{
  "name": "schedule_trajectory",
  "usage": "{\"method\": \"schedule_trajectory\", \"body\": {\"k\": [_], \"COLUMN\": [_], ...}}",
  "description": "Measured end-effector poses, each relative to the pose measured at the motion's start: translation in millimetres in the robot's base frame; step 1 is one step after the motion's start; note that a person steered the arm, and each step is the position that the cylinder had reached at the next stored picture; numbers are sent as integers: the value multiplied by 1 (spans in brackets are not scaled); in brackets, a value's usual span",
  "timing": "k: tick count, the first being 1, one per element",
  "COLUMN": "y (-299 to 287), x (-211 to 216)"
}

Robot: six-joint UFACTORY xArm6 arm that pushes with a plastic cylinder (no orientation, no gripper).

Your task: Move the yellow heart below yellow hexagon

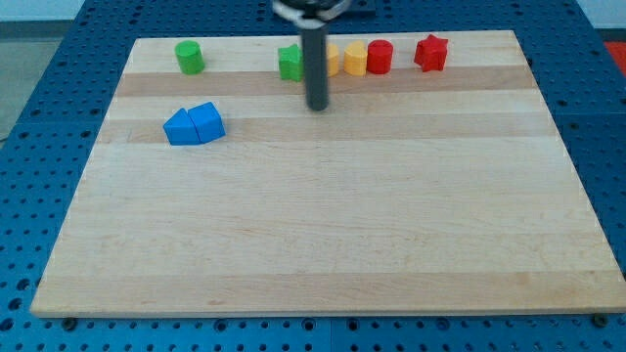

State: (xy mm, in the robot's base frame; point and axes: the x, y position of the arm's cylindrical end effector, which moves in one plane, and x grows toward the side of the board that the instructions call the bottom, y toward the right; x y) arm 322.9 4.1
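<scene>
Two yellow blocks sit side by side near the view's top centre. The left one (333,60) is partly hidden behind my rod. The right one (355,59) touches a red cylinder (380,57). I cannot tell which yellow block is the heart and which the hexagon. My tip (318,107) rests on the board just below and slightly left of the left yellow block, apart from it. A green block (290,64) stands just left of the rod.
A red star (430,52) lies at the top right. A green cylinder (189,57) sits at the top left. Two blue blocks (181,128) (207,121) touch each other at the left. The wooden board (323,235) lies on a blue perforated table.
</scene>
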Motion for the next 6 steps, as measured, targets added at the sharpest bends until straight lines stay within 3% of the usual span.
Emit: {"method": "schedule_trajectory", "body": {"k": [3, 6], "y": [-99, -5], "x": [-73, -110]}}
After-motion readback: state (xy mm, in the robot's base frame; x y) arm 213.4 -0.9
